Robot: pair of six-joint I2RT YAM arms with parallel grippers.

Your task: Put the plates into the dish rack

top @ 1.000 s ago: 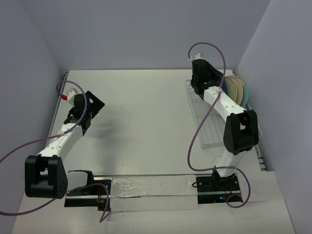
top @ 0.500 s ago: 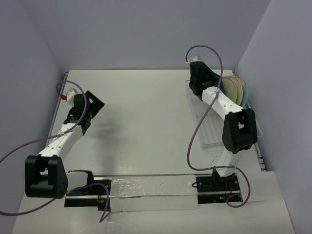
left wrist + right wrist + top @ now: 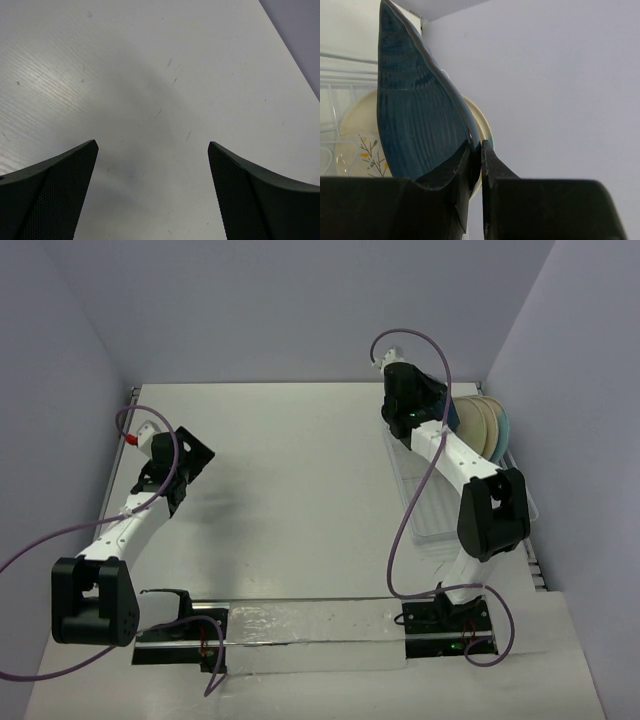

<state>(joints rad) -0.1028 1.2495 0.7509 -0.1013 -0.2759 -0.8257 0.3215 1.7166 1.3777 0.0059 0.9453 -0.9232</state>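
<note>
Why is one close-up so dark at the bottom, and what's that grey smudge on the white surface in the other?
Right wrist view: the right end effector sits close to the lens, unlit and blurred, pinching the glossy teal dish. Left wrist view: the smudge is a soft shadow on the table, beneath the open left end effector.

No readable text, label, brand, number or sign appears in any view.

Both the left arm [image 3: 128, 522] and right arm [image 3: 452, 452] have white links, black joint housings and black base plates [image 3: 447, 628]. A purple cable [image 3: 405, 525] loops along each. The left tool [image 3: 152, 144] has black, mesh-textured fingers [image 3: 50, 200].
</note>
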